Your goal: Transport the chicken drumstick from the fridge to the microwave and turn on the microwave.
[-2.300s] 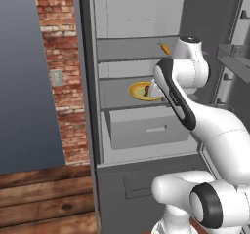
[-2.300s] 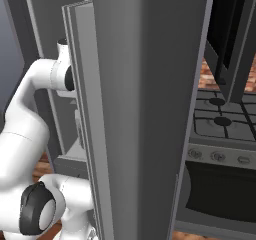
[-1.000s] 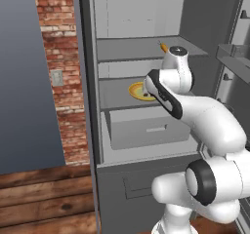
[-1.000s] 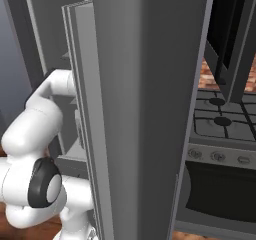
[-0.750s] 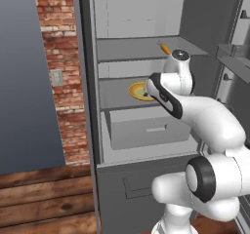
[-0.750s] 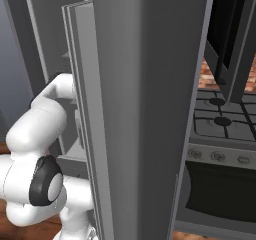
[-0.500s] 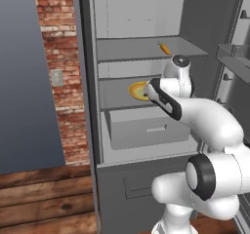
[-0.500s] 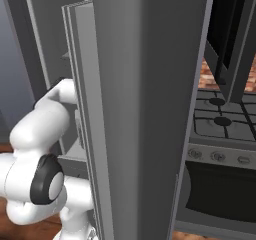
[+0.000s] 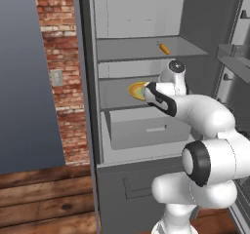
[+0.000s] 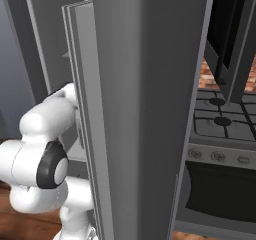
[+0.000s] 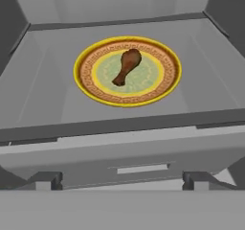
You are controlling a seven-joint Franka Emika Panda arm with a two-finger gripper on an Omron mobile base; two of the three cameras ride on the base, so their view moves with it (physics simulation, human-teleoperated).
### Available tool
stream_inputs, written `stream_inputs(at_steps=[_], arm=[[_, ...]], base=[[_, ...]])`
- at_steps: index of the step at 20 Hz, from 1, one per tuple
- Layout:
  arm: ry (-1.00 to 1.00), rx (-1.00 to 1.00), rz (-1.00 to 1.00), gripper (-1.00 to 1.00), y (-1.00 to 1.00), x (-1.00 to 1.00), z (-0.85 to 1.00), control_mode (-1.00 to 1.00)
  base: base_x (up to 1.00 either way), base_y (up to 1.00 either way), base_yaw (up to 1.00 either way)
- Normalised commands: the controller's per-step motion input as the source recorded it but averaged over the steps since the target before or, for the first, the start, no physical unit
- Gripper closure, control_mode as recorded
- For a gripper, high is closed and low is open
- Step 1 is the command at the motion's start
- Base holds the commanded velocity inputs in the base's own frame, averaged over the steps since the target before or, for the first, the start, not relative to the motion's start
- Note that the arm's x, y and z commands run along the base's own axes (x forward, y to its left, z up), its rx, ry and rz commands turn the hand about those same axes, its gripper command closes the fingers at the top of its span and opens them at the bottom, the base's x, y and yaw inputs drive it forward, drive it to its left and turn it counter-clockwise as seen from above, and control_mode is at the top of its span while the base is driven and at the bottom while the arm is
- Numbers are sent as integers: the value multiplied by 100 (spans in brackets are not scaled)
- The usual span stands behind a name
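Fingers (image 11: 122,180) spread wide before fridge (image 9: 93,130) shelf, chicken drumstick (image 11: 126,66) lying on yellow plate (image 11: 86,83)

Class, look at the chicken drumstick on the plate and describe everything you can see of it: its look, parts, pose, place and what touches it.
The chicken drumstick is a small dark-brown, smooth-looking piece of meat with a rounded thick end and a narrow end. It lies flat and diagonal on the pale green centre of a yellow plate with a patterned orange-brown rim, on a grey fridge shelf above the pale drawer. It touches the plate alone; the gripper is short of it.
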Motion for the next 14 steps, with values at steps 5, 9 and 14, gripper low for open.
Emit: stream_inputs(at_steps=[5,9,14], arm=[[0,0,-2,-100,-1,41,-2,-100],[0,0,-1,-100,0,39,-15,-100],[0,0,-1,-100,-1,39,-14,-100]], base=[[0,0,0],[0,0,0],[0,0,0]])
